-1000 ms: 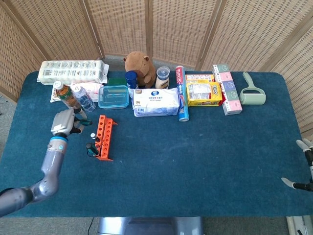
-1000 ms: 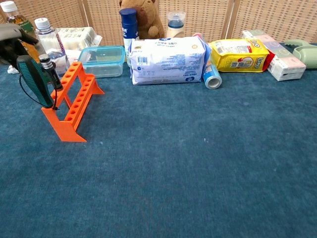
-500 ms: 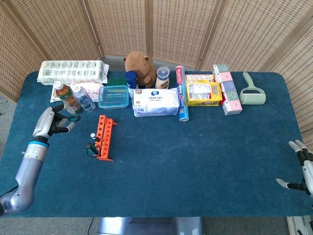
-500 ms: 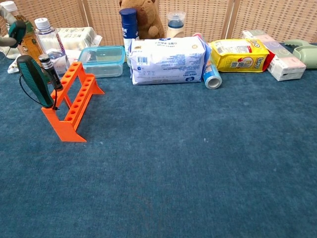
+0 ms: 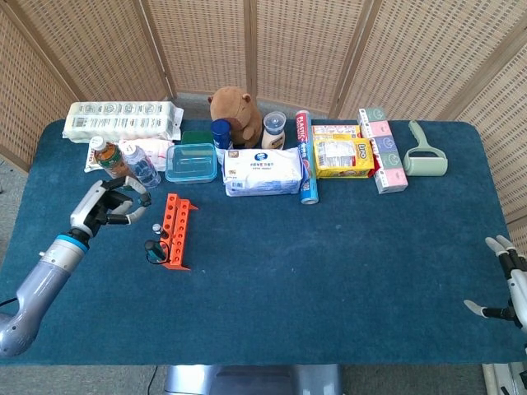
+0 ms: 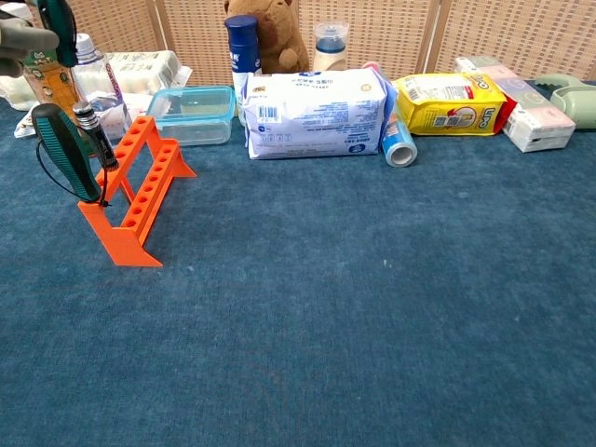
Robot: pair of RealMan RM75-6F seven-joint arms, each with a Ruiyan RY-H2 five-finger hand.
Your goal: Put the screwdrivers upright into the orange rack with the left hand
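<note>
At the far left, the left hand (image 5: 105, 207) hovers above the blue-carpeted counter (image 5: 329, 271), just beside the left side of the rack. Its fingers (image 5: 132, 219) are closed around a green-handled screwdriver (image 6: 61, 28); in the chest view that tool shows at the top left corner, handle roughly upright, though its tip cannot be made out. So the step in hand looks like the carry: a screwdriver is gripped and lifted, not yet over a hole.

Just to the right stands the orange plastic rack with its row of holes (image 5: 174, 229). At its near end a dark-green-handled screwdriver (image 6: 67, 152) and a small metal-capped black tool (image 6: 91, 132) already sit by it, leaning somewhat rather than dead straight; whether both are seated in holes I cannot tell. Several holes toward the far end appear free.

The next move, as I judge it, calls for bringing the held screwdriver over a free hole, shaft pointing down, lining the tip with the opening and lowering it without knocking the light rack or the tools already in place.

Behind the rack lie a clear lidded box (image 5: 191, 161) and two bottles (image 5: 144, 169). Far right, at the counter's edge, the right hand (image 5: 506, 280) hangs idle, fingers spread, holding nothing.
</note>
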